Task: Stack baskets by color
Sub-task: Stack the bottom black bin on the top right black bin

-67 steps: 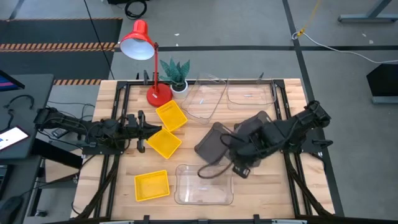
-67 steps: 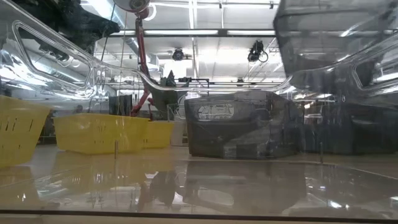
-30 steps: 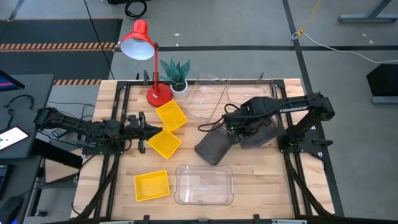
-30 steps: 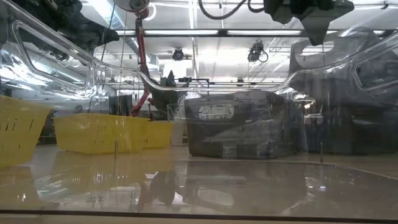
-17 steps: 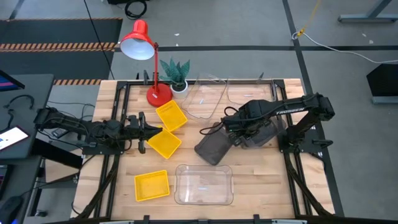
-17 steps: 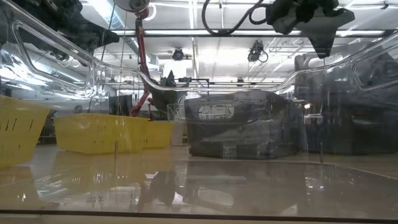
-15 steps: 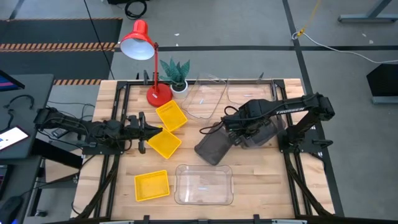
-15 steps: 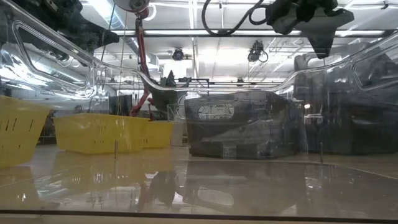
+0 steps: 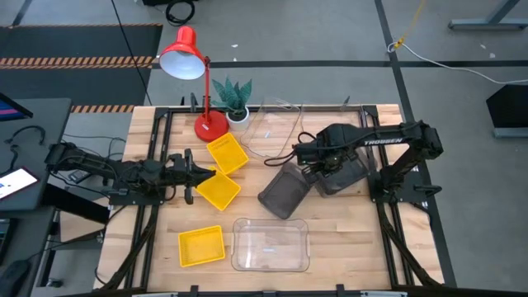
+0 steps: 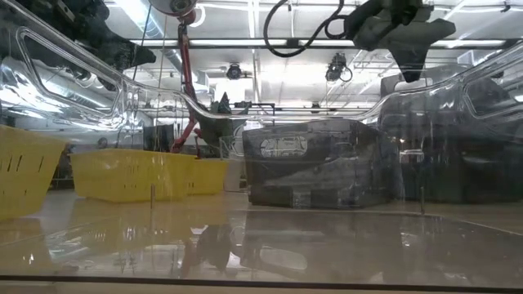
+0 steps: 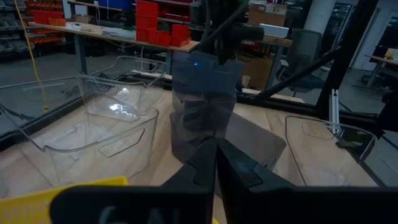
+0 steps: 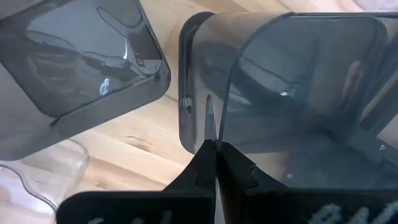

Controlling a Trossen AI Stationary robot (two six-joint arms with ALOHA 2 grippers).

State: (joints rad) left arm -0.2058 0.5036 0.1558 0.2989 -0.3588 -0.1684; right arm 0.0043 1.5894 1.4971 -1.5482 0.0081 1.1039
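My right gripper (image 12: 214, 154) points down over the table's right middle, shut on a dark grey basket (image 12: 298, 93). A second dark grey basket (image 12: 189, 118) sits under the held one. A third dark grey basket (image 9: 283, 191) rests tilted on the wood beside them. Two yellow baskets (image 9: 227, 153) (image 9: 218, 189) lie left of centre and a third yellow basket (image 9: 201, 246) lies near the front. Clear baskets stand at the front (image 9: 271, 244) and the far edge (image 9: 272, 132) (image 9: 330, 124). My left gripper (image 9: 196, 175) lies level and shut beside the yellow baskets. My right gripper pinches the thin upper edge of one wall (image 12: 210, 127) of the dark grey basket between its two fingers, which come from above and point down. The basket hangs below the fingers, over the second grey basket. Whether the two baskets touch I cannot tell.
A red desk lamp (image 9: 191, 62) and a small potted plant (image 9: 233, 97) stand at the table's far left. Black frame rails run along both sides of the table. Bare wood lies right of the front clear basket.
My right gripper has drifted a little toward the table's far edge and sunk slightly, still shut on the grey basket, which has gone along with it.
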